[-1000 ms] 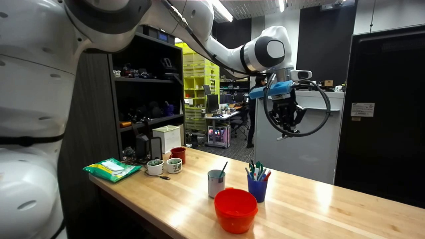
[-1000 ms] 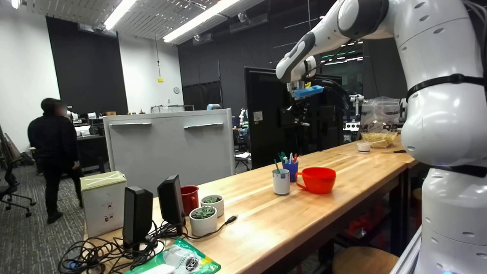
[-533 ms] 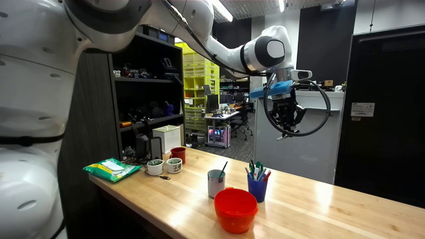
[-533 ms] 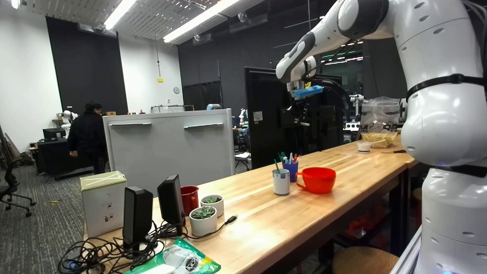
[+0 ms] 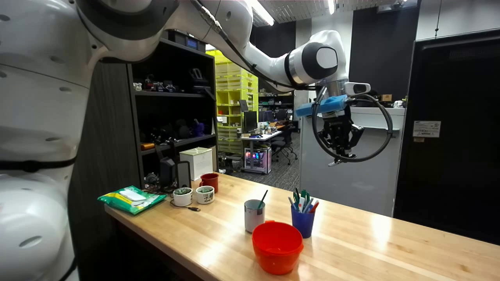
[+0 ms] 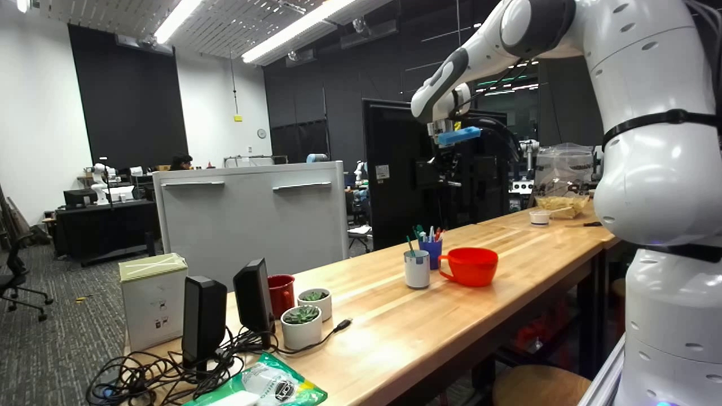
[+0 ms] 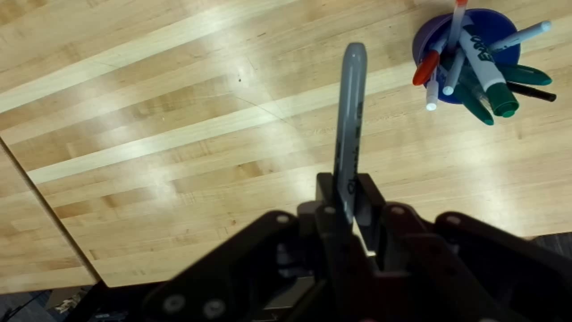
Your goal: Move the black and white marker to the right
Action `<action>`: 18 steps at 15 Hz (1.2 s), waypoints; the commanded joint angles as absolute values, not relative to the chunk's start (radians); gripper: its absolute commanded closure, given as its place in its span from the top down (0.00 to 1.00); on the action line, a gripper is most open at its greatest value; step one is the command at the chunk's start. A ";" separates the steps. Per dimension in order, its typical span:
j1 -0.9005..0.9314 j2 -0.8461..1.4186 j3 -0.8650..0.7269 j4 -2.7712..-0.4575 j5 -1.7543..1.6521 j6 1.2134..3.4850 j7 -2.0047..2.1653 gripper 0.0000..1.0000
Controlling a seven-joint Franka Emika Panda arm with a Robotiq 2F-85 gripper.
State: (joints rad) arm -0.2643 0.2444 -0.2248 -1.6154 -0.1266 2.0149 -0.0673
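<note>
In the wrist view, a round deep-blue cup (image 7: 494, 20) crammed with pens (image 7: 485, 62) stands on a tabletop (image 7: 170, 134) of pale striped wood. Left of this cup, the black two-fingered gripper (image 7: 346, 184) grasps a slim, round-ended marker (image 7: 351, 103), its barrel pale grey with black lettering, pinched between the fingers (image 7: 369, 190).

In an exterior view, the gripper hangs high over the tabletop, above and to the right of the blue cup, at the end of the white robot arm (image 5: 35, 128); the marker's pale end shows beneath it. Left of the blue cup stands a white cylindrical cup (image 5: 253, 222) with a dark-green stick (image 5: 263, 198) leaning in it; in front sits a glossy orange-red bowl (image 5: 279, 263). Well left are two small white plant pots (image 5: 182, 199) and a dark red mug (image 5: 211, 183).

In an exterior view, two black speakers (image 6: 204, 321) stand well left of the blue cup, a shiny green packet (image 6: 282, 369) nearer the camera. Far right of the cup are a small white tub (image 6: 540, 218) and a clear plastic bag (image 6: 564, 160).
</note>
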 commanded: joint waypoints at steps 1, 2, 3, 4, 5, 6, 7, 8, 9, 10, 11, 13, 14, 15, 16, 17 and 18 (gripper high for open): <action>-0.291 0.242 -0.241 -1.611 -0.103 2.013 -0.079 0.04; -0.300 0.241 -0.246 -1.613 -0.097 2.014 -0.082 0.04; -0.309 0.241 -0.249 -1.616 -0.083 2.013 -0.087 0.04; -0.323 0.240 -0.249 -1.621 -0.054 2.013 -0.102 0.04; -0.336 0.240 -0.248 -1.625 -0.018 2.015 -0.119 0.04; -0.352 0.241 -0.245 -1.627 0.026 2.009 -0.148 0.04; -0.364 0.244 -0.244 -1.629 0.064 2.007 -0.169 0.04; -0.372 0.247 -0.246 -1.634 0.089 2.014 -0.180 0.04; -0.376 0.250 -0.250 -1.642 0.098 2.035 -0.180 0.04; -0.380 0.255 -0.255 -1.645 0.101 2.054 -0.175 0.04; -0.383 0.262 -0.259 -1.647 0.099 2.075 -0.166 0.04; -0.385 0.275 -0.268 -1.665 0.083 2.158 -0.146 0.04; -0.388 0.284 -0.272 -1.672 0.084 2.195 -0.141 0.04; -0.391 0.297 -0.275 -1.678 0.086 2.228 -0.136 0.04; -0.392 0.307 -0.278 -1.682 0.082 2.246 -0.130 0.04; -0.394 0.320 -0.281 -1.686 0.080 2.259 -0.124 0.04; -0.396 0.331 -0.284 -1.686 0.078 2.263 -0.118 0.04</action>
State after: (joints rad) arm -0.3887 0.3118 -0.2775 -1.6738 0.0806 2.2283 -0.1419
